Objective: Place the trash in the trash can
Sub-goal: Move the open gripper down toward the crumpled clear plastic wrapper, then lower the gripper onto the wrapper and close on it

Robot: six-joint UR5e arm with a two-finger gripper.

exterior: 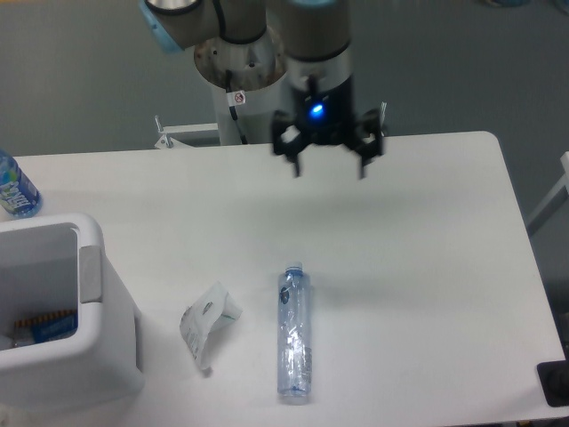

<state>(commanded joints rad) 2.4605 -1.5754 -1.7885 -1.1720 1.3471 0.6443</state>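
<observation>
The claw [328, 167] is seen above the far part of the worktop [418, 231], its fingers spread wide and nothing held between them; a blue light glows on its body. The clear bottle [294, 334] lies lengthwise near the front edge, cap pointing away. The wrapper [206, 322] lies just left of it, apart from it. The bin [89, 338] stands at the front left corner, with items inside. A water bottle [15, 189] stands at the left edge.

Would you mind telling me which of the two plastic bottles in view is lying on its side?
The long clear crinkled bottle in the middle of the table lies flat, cap pointing away from the camera. The blue-labelled bottle at the left edge stands upright.
</observation>
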